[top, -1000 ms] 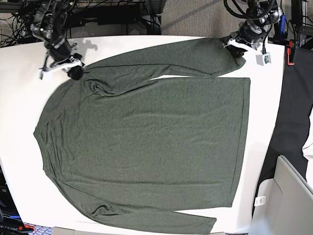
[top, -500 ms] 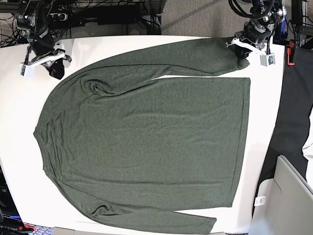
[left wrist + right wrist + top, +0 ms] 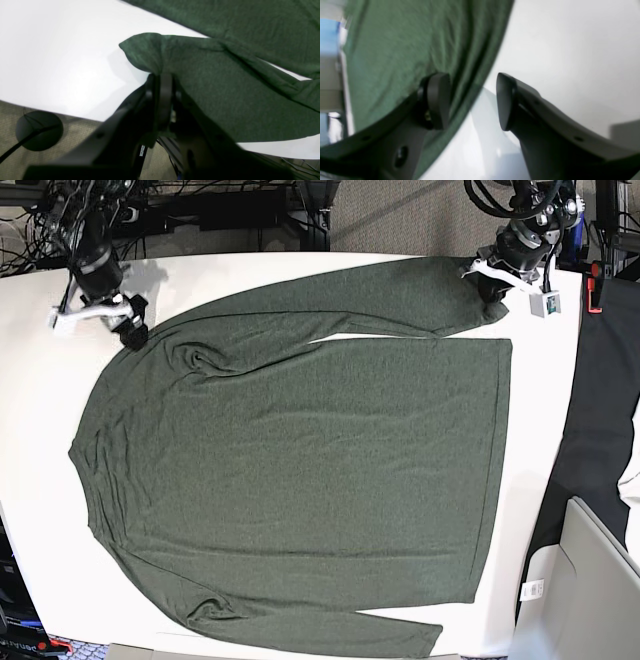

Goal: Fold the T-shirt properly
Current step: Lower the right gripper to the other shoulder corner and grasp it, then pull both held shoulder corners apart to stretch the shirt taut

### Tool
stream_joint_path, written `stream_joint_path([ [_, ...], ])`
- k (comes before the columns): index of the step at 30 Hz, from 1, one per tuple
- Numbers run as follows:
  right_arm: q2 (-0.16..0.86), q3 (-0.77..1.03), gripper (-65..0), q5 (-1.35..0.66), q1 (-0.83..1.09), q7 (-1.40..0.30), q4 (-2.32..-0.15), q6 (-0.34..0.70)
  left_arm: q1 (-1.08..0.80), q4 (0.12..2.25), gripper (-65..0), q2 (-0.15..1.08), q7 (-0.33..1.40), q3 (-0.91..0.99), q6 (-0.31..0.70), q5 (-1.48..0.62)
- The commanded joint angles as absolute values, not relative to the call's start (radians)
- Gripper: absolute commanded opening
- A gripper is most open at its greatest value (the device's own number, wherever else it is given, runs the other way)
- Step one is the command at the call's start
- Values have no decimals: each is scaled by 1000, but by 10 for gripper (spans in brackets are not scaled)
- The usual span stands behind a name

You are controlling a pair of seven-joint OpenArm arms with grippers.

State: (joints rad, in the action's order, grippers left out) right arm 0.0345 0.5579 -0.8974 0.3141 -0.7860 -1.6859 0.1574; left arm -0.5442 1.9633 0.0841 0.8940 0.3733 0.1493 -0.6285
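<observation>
The shirt (image 3: 300,470) lay flat on the white table (image 3: 40,430), spread open. Its long axis ran across the base view: the neck end pointed toward that view's left edge and the hem edge toward its right. One sleeve stretched along the far side of the body, its cuff ending at the far right corner; the other sleeve lay along the near edge of the table.

The left gripper (image 3: 162,82) was at that far right cuff. In the left wrist view its fingers (image 3: 165,100) were pressed together on a raised fold of the cuff, the green fabric draping away to the right of the fingers and bare table showing to their left.

The right gripper (image 3: 473,100) was at the shoulder end of the far sleeve. Its fingers (image 3: 437,100) were spread apart. The cloth edge passed between the two pads, with one finger over fabric and the other over bare table. The right wrist view was blurred, so whether either pad touched the cloth could not be confirmed.

A black cloth (image 3: 605,410) hung beyond the hem end of the table.
</observation>
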Motion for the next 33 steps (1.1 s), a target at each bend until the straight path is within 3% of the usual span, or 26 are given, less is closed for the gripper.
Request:
stream_joint_path([
  [1, 27, 559, -343, -874, 311, -816, -1667, 137, -550, 1977, -650, 93, 883, 375, 151, -634],
  [18, -12, 562, -354, -872, 150, -816, -1524, 131, -547, 1975, -650, 93, 885, 375, 151, -634],
  [26, -13, 562, -596, -875, 145, -817, -1527, 137, -547, 1975, -650, 93, 886, 375, 151, -634],
  [29, -13, 562, -638, -877, 154, -817, -1532, 157, -547, 1975, -650, 93, 886, 375, 151, -634],
  [33, -12, 562, -643, -875, 188, -817, -1587, 265, -547, 1975, -650, 93, 886, 375, 151, -634],
])
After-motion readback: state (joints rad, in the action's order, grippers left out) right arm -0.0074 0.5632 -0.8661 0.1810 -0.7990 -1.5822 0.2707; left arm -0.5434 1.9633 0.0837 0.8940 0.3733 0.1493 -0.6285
